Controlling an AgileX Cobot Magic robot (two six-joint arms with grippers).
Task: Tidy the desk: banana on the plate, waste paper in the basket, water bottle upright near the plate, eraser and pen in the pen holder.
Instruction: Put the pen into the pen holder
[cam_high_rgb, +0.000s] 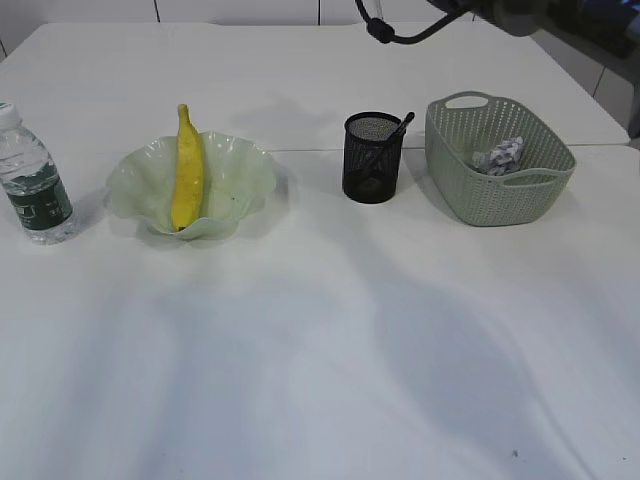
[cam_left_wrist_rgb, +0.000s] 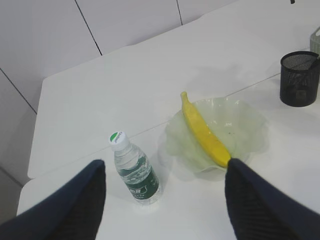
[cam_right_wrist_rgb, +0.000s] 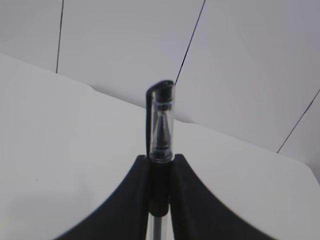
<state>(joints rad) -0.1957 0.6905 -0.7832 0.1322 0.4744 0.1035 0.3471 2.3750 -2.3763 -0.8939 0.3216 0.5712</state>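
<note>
The plate (cam_high_rgb: 240, 185) serves as the reference point on the desk (cam_high_rgb: 320, 350). The banana (cam_high_rgb: 187, 170) lies inside the plate, stem end toward the far rim. The bottle (cam_high_rgb: 32, 175) stands upright on the desk to the left of the plate, near it but not touching. The holder (cam_high_rgb: 372, 157) stands to the right of the plate, with a dark pen (cam_high_rgb: 398, 128) leaning out of it. The basket (cam_high_rgb: 497, 158) sits further right, beyond the holder, and contains the paper (cam_high_rgb: 499, 155).

Left gripper (cam_left_wrist_rgb: 165, 195): jaws wide apart, empty, hovering above the bottle and the plate.

Right gripper (cam_right_wrist_rgb: 161, 170): jaws closed on a clear-capped pen (cam_right_wrist_rgb: 162, 132), cap end protruding beyond the fingertips.
</note>
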